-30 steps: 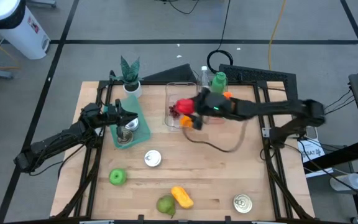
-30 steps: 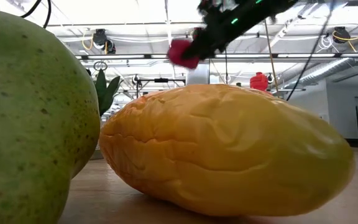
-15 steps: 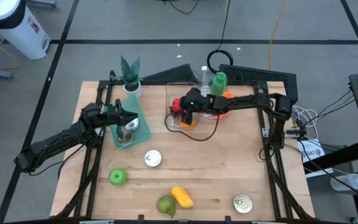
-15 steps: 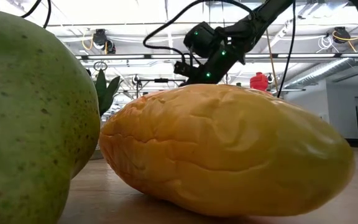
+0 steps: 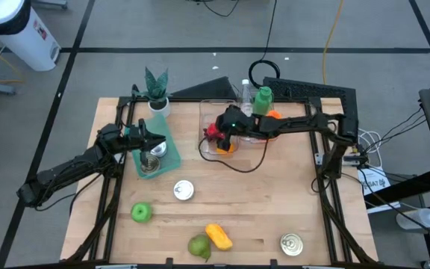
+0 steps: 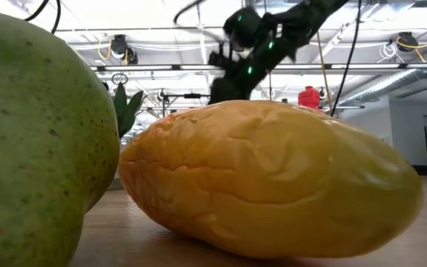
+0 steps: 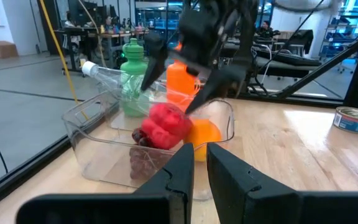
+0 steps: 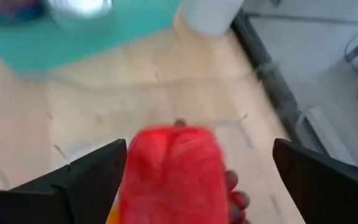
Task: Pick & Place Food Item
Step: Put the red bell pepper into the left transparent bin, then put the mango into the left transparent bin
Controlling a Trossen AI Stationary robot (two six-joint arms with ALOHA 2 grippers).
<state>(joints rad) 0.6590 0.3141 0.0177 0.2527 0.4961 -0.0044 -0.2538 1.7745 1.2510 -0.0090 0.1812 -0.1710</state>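
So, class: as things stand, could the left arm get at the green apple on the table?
Probably yes: the green apple lies in the open on the left arm's side, nothing around it. But the left tool is shut, so it must open first.

The wooden table (image 5: pixel 275 194) holds many things. Near the front edge lie a green pear (image 5: pixel 198 246) and a yellow-orange mango (image 5: pixel 218 236), touching each other. A green apple (image 5: pixel 141 213) sits off to the left of them. A tin can (image 5: pixel 292 243) stands near the front right corner, and another can (image 5: pixel 183 190) sits in the middle of the table. A teal tray (image 5: pixel 166 146) lies on the left side. A small plant in a white pot (image 5: pixel 157 96) stands at the back left. A clear plastic box (image 5: pixel 209 112) rests at the back middle, with a green bottle (image 5: pixel 263 97) and a clear bottle (image 5: pixel 245 91) inside it.
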